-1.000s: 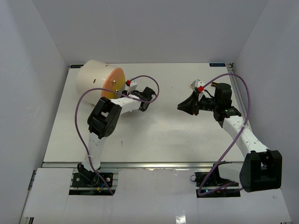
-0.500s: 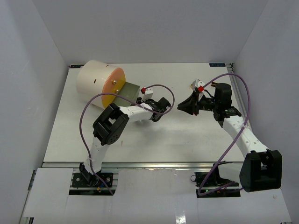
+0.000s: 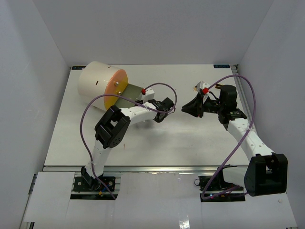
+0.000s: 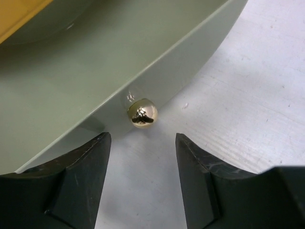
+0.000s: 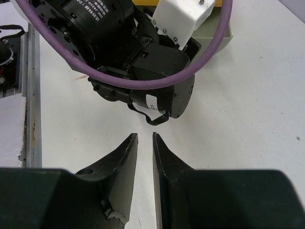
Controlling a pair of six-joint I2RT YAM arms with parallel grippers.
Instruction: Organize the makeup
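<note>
Some makeup lies at the back right, partly hidden by my right arm. A grey-green drawer (image 3: pixel 134 92) stands pulled out of the cream cylinder (image 3: pixel 96 82) with the orange front (image 3: pixel 117 85). In the left wrist view the drawer wall (image 4: pixel 119 57) fills the top, with its gold knob (image 4: pixel 142 113) just beyond my left gripper (image 4: pixel 143 143). That gripper (image 3: pixel 155 102) is open, the knob free ahead of its fingertips. My right gripper (image 5: pixel 145 138) hovers at mid-table (image 3: pixel 184 109), shut to a narrow slit with nothing in it, pointing at the left arm's wrist (image 5: pixel 143 71).
Purple cables (image 3: pixel 164 88) loop over both arms. White walls close in the table on the left, back and right. A metal rail (image 3: pixel 143 168) runs along the near edge by the arm bases.
The left gripper drew the drawer out of the cylinder toward the right, then opened and let go of the gold knob. The right arm has stayed still.
</note>
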